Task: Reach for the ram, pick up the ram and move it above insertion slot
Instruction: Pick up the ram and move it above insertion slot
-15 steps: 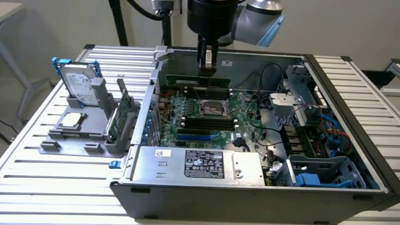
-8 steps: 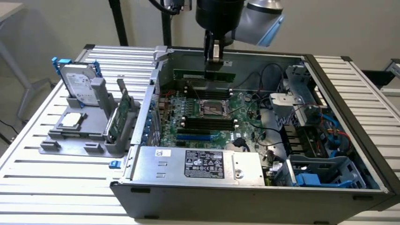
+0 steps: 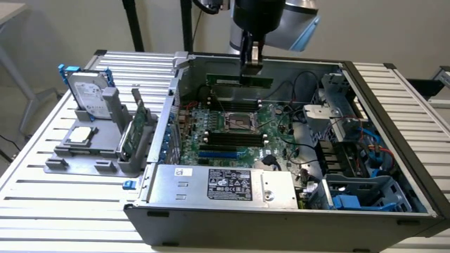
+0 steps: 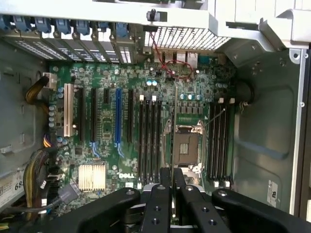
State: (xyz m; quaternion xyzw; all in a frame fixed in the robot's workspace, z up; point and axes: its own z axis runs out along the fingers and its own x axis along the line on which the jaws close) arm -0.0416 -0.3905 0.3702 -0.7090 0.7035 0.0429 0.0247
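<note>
The ram (image 3: 239, 81) is clamped in the pincer (image 3: 252, 67) above the motherboard (image 3: 235, 126).

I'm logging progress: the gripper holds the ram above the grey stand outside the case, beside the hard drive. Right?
Not quite. The gripper does hold the ram, but above the motherboard inside the open case, not above the grey stand by the hard drive. The exterior view shows this.

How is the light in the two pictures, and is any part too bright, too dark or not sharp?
Exterior view: even light; the slatted table is overexposed at its near edge, and the ram in the gripper is sharp. Wrist view: the motherboard is clear, the metal frame is glaring, and the gripper is dark and slightly soft.
</note>
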